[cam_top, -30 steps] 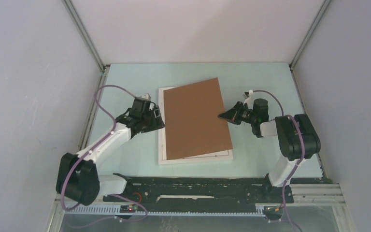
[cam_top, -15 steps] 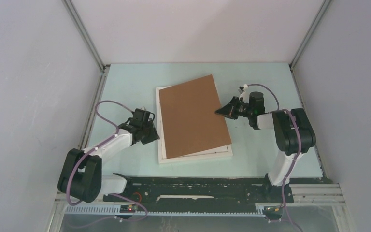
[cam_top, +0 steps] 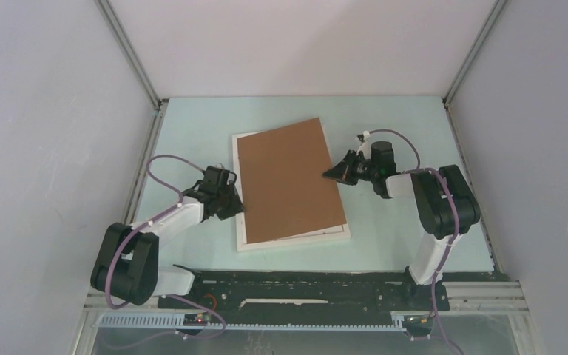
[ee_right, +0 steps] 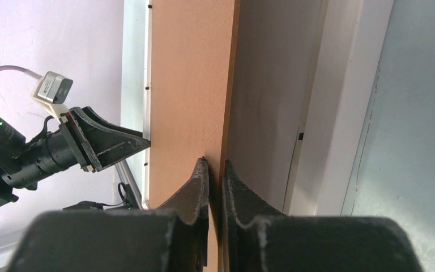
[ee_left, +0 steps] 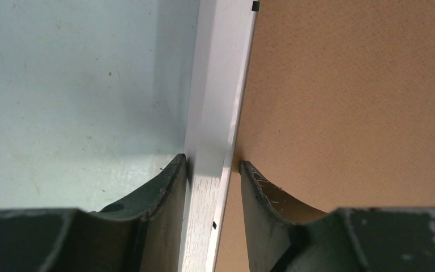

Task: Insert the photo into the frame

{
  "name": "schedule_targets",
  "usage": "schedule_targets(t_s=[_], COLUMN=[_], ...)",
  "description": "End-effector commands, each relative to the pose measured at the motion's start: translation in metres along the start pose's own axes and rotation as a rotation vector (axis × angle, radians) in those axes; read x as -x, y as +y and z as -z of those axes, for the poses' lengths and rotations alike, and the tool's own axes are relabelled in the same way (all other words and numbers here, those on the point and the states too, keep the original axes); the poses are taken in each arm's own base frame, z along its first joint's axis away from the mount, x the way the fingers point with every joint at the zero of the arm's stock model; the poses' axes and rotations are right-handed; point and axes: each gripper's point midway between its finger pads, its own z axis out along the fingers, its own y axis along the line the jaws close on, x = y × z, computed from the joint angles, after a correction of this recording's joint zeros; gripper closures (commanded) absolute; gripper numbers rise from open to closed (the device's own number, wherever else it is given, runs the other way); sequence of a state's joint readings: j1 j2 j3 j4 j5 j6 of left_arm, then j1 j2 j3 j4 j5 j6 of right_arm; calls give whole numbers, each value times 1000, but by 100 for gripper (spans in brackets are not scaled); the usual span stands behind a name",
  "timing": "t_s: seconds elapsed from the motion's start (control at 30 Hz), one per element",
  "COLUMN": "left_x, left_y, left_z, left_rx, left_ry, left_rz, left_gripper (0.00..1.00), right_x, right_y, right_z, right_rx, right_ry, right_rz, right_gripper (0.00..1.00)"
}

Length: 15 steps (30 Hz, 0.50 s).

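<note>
At about 9 o'clock from the middle of the pale green counter (cam_top: 192,126), the left arm reaches in low. The left gripper (cam_top: 234,203) meets the 9 o'clock side of the frame (cam_top: 296,239). In the left wrist view its two dark fingers (ee_left: 170,187) stand on either side of the frame's white rail. One is on the counter side, touching the rail's outer edge. The other is on the inner side, where the rail meets the brown board. The gripper is closed on that rail, with its jaws only partly drawn in because the rail fills the gap.

The frame lies flat at the centre of the counter, its long sides running roughly from 6 to 12 o'clock. On top of it lies the brown backing board (cam_top: 287,177), turned a little anticlockwise so that its far corner points towards 1 o'clock. White strips of frame show along the 9 o'clock and 6 o'clock sides.

The photo does not show in any view, and whether it lies under the board cannot be told.

At 3 o'clock the right gripper (cam_top: 328,176) pinches the board's 3 o'clock edge. The right wrist view shows its fingers nearly together on the thin edge, which is raised clear of the frame's rail below.
</note>
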State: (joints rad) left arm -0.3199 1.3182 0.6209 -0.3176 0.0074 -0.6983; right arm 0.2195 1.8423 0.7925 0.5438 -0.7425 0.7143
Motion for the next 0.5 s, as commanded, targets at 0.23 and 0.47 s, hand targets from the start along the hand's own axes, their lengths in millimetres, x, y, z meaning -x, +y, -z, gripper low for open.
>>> schedule_targets(t_s=[0.23,0.47], left_x=[20,26], left_y=[-4,14], left_z=[20,25], left_rx=[-100,-107], left_ry=[-78,-119], left_rz=[73,184], left_gripper=[62,47], right_x=[-4,-6], right_y=[-1,-16], right_z=[-10,-10], right_rx=[-169,-363], right_ry=[59,108], right_rz=[184,225], right_gripper=[83,65])
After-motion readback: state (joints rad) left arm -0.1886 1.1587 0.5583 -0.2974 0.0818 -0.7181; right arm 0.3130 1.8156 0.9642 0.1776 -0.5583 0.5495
